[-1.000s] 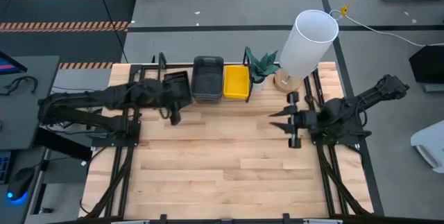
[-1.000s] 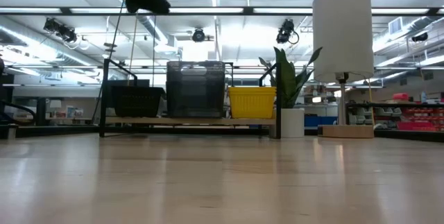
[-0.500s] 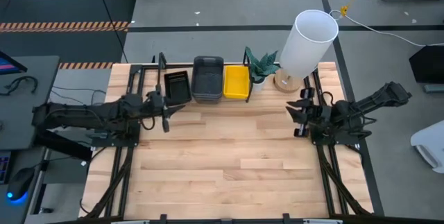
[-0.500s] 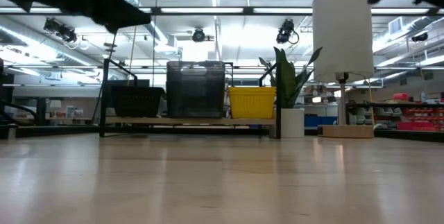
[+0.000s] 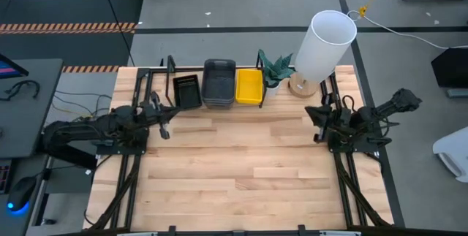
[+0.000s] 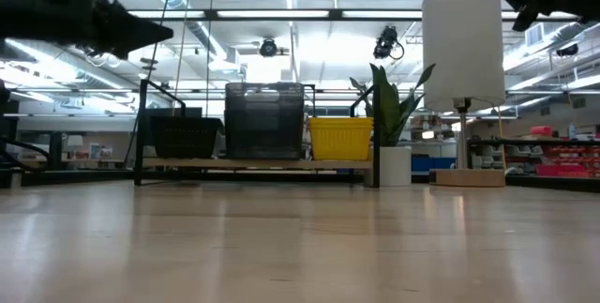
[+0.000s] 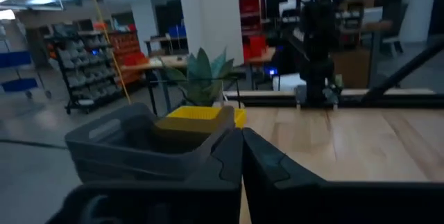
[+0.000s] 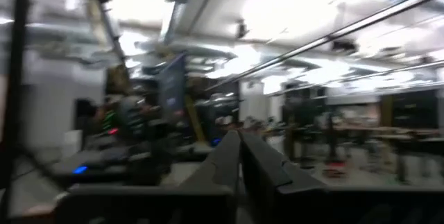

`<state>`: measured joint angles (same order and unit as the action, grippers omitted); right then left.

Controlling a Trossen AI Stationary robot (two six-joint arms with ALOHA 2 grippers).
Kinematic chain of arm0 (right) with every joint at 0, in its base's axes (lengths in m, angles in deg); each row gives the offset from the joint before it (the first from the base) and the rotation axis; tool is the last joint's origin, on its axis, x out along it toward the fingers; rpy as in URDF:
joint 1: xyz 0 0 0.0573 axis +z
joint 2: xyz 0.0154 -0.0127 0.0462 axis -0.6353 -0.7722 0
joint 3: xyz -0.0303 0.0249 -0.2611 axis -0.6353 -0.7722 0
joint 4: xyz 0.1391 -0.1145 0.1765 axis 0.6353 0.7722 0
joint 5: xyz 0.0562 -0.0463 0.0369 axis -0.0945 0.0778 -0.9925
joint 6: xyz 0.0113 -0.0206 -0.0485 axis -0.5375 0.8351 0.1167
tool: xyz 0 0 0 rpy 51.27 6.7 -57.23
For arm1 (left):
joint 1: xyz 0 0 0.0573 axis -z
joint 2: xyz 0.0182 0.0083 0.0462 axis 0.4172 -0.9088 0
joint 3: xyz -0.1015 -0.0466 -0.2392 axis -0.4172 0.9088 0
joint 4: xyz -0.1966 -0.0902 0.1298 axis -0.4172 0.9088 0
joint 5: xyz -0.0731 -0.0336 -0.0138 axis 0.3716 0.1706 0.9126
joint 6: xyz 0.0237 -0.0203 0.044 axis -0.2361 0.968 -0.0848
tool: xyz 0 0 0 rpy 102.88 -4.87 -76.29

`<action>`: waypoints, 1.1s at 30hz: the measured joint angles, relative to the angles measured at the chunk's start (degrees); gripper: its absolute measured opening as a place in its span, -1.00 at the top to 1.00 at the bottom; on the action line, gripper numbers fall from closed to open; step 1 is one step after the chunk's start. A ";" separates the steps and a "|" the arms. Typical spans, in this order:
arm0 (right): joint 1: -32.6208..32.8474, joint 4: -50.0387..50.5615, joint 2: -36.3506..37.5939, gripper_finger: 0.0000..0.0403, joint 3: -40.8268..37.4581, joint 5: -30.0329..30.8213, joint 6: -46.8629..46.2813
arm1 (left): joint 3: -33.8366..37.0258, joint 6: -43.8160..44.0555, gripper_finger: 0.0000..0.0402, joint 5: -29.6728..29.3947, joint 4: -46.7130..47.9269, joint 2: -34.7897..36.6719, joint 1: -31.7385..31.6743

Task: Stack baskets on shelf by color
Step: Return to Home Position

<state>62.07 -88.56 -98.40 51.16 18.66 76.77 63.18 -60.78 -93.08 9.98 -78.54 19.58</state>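
Observation:
On the shelf [image 5: 191, 107] along the table's far edge, the baskets rest on their bottoms side by side: a black one [image 5: 186, 90], a grey stack [image 5: 219, 82] and a yellow one [image 5: 249, 86]. The low view shows the same row: black basket [image 6: 186, 136], grey stack [image 6: 264, 120], yellow basket [image 6: 339, 138]. My left gripper [image 5: 162, 119] hangs above the table near the shelf's left end, shut and empty; its wrist view shows the fingers closed [image 7: 241, 156] with the grey basket [image 7: 125, 141] and the yellow basket [image 7: 198, 116] beyond. My right gripper [image 5: 317, 116] hovers at the table's right side, shut [image 8: 240, 156] and empty.
A potted plant [image 5: 276, 68] stands right of the yellow basket. A lamp with a tall white shade [image 5: 325, 42] on a wooden base [image 5: 301, 84] sits in the far right corner. The bare wooden tabletop [image 5: 234, 163] stretches out in front of the shelf.
My left gripper has drawn back from over the black basket on the shelf toward the table's left edge. My right gripper has pulled back toward the right edge. The baskets have stayed where they were.

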 joint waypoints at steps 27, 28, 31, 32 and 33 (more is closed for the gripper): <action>5.77 28.55 12.69 0.93 0.00 0.86 -29.81 | 1.72 6.95 0.94 34.29 11.38 13.22 0.09; 5.76 28.43 12.70 0.94 0.00 0.81 -28.49 | 1.83 6.48 0.95 33.22 11.21 13.21 0.09; 5.76 28.46 12.68 0.95 -0.01 0.98 -25.52 | 1.85 5.57 0.97 28.75 10.69 13.24 0.06; 5.76 28.47 12.68 0.95 -0.01 1.02 -24.72 | 1.85 5.60 0.97 27.73 10.85 13.21 0.04; 5.76 28.47 12.68 0.95 -0.02 1.08 -24.09 | 1.85 5.95 0.96 26.98 10.87 13.21 0.04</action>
<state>67.83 -60.10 -85.72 51.14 19.73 52.67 65.03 -54.83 -66.10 20.85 -65.32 19.62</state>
